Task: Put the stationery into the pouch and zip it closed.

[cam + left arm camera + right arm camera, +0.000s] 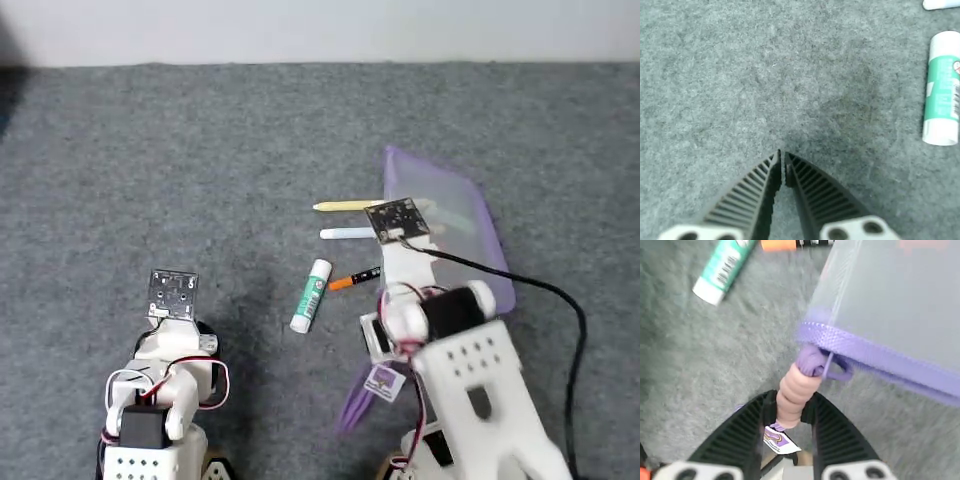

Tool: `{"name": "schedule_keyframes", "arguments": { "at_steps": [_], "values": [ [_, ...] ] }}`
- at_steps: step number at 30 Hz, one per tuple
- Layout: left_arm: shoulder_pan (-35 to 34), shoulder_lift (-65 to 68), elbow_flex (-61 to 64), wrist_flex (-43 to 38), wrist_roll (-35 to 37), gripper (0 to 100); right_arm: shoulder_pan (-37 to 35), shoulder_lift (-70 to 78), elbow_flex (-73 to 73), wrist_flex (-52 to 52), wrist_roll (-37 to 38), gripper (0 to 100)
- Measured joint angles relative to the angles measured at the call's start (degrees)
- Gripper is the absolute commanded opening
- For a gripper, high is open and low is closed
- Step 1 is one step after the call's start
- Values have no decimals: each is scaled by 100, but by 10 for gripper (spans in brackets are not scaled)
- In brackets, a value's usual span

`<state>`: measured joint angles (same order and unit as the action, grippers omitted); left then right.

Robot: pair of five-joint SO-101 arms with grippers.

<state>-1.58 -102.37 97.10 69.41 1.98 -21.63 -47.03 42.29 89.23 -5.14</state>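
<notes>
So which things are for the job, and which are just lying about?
For the job: pouch, zip pull in the right claw, glue stick, orange pen, yellow pen, blue pen.
Just there: grey mat, black cable.

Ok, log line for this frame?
left gripper: shut, over carpet | right gripper: shut on zipper pull | glue stick, orange marker: outside pouch

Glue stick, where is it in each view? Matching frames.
High: glue stick mid-mat, left of orange marker.
Left wrist: glue stick beyond left gripper, off to one side.
Right wrist: glue stick beside orange marker, near pouch.
Shared landmark: orange marker, high and right wrist.
</notes>
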Motion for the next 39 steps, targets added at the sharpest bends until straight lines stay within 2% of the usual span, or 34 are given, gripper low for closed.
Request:
{"name": "schedule_keyframes", "arguments": {
  "at_steps": [19,30,36,39],
  "values": [
    [70,0,0,0,0,15,1257,-1996,0,114,44,8],
    [774,0,0,-9,-35,15,1231,-2760,0,123,44,8],
    [730,0,-88,-712,-738,15,387,-2875,0,44,220,8],
    [730,0,-466,-1116,-835,15,79,-2875,0,-88,255,8]
  ]
}}
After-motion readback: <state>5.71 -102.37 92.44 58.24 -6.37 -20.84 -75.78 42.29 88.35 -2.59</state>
